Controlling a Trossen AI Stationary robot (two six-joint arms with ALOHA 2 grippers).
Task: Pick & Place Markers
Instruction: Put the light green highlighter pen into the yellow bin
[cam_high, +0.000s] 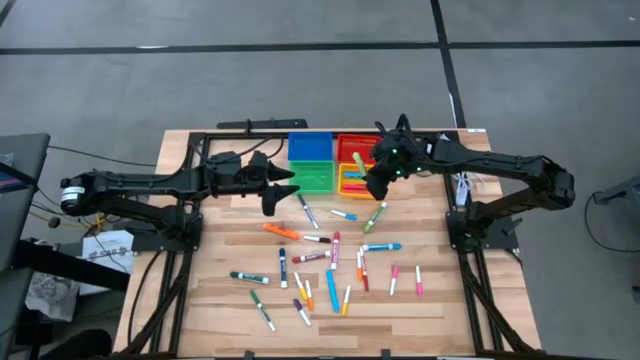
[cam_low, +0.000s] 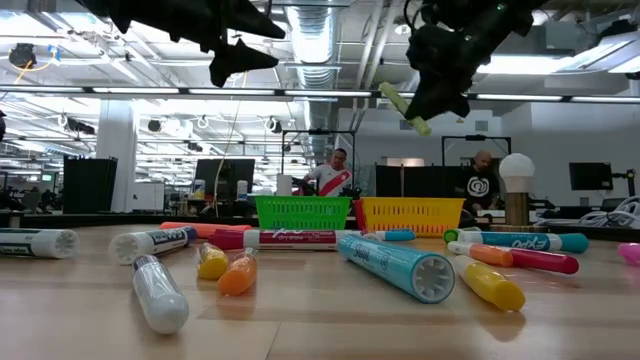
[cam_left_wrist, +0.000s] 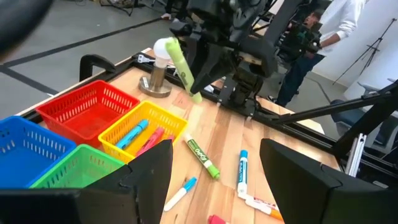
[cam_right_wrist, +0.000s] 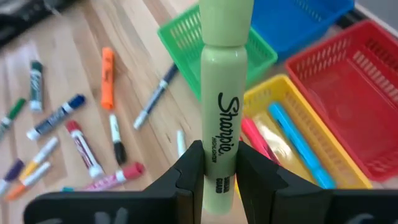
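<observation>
Right wrist view tells it best: the right gripper (cam_right_wrist: 214, 177) is clamped on a pale green highlighter (cam_right_wrist: 222, 118), held up in the air above the yellow bin (cam_right_wrist: 298, 102). That bin already has a pink marker and a blue one lying in it. From above, the right gripper (cam_high: 378, 180) hangs over the yellow and red bins at the far edge of the table (cam_high: 440, 310).

To do this well, I'd say centre the highlighter over the bin it's meant for, lower it close to the mesh, and only then let go, so it doesn't bounce off the rim.

The left gripper (cam_high: 283, 190) waits with fingers spread and nothing between them, just beside the green bin (cam_high: 313, 178).

Counting now: four bins, namely the blue bin (cam_high: 310, 147), green, red bin (cam_high: 350, 145) and yellow. Loose markers (cam_high: 330, 262) on the wood look like about two dozen, though where they overlap I can't be sure. One in the air, two binned.
</observation>
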